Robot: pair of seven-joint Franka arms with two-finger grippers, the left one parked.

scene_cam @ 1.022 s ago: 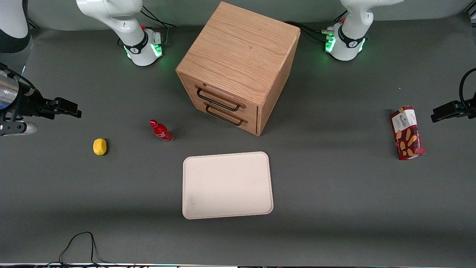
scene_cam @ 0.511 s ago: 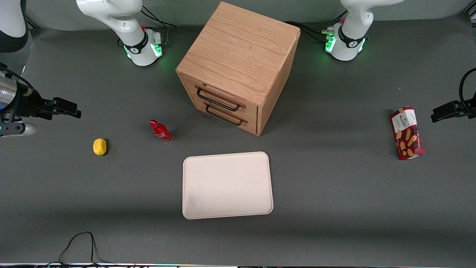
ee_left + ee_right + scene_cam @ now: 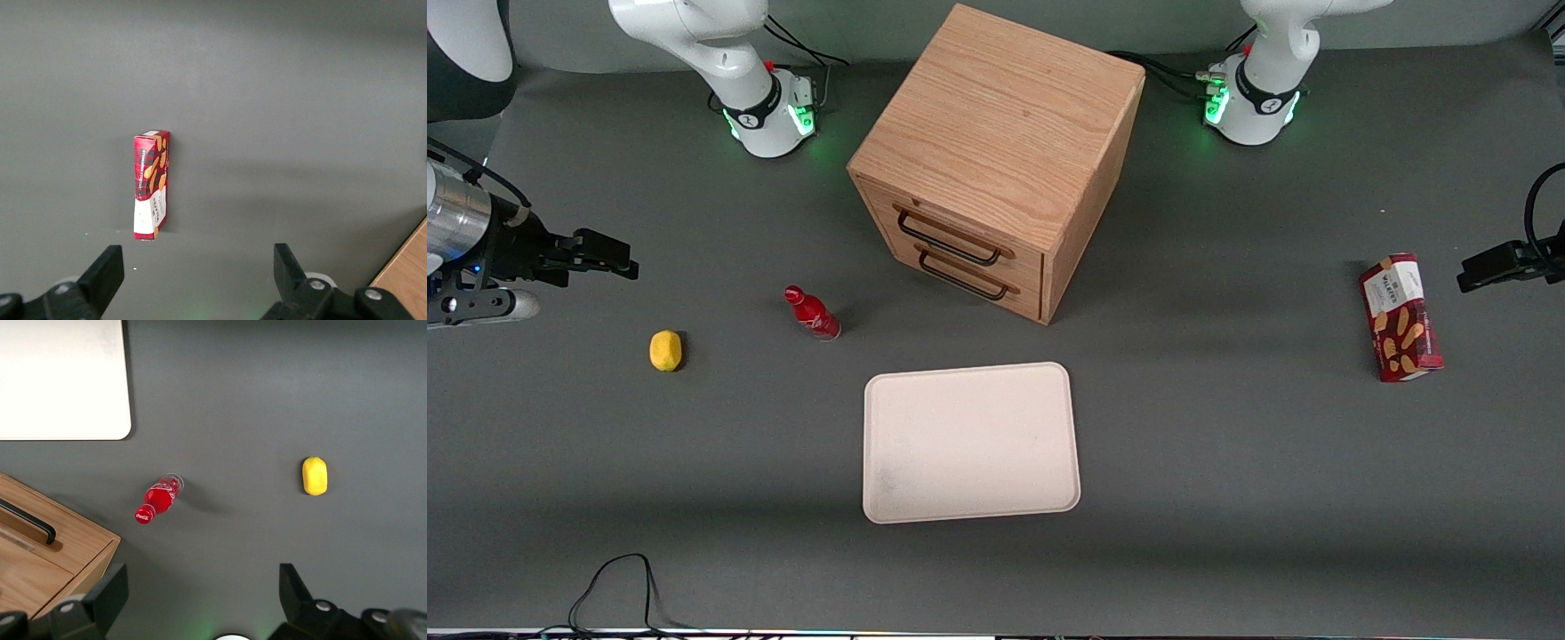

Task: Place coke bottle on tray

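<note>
Take the wooden drawer cabinet (image 3: 996,160) as your landmark: it stood on the dark table (image 3: 1227,462) with its two black-handled drawers closed, their fronts turned at an angle toward the front camera and the working arm's end.

The coke bottle (image 3: 811,313) stood upright on the table, just off the cabinet's drawer front toward the working arm's end and a little nearer the camera than the lower drawer. From the wrist camera you saw the bottle (image 3: 158,499) from above, cap toward the cabinet's corner (image 3: 60,560), untouched.

The tray (image 3: 970,442) lay flat on the table, nearer the camera than the cabinet and close to it, with a faint grey smudge near one corner. Bottle and tray were near each other but apart; only a corner of the tray (image 3: 63,380) showed at the wrist.

The lemon (image 3: 665,349) lay farther from the cabinet than the bottle, toward the working arm's end; it showed at the wrist too (image 3: 315,475).

Your gripper (image 3: 609,256) hung above the table well off from the cabinet at the working arm's end, farther out than the lemon, with its fingers (image 3: 100,593) spread wide apart and nothing between them.

The red biscuit box (image 3: 1400,316) lay well away from the cabinet toward the parked arm's end, also seen there (image 3: 151,183).
</note>
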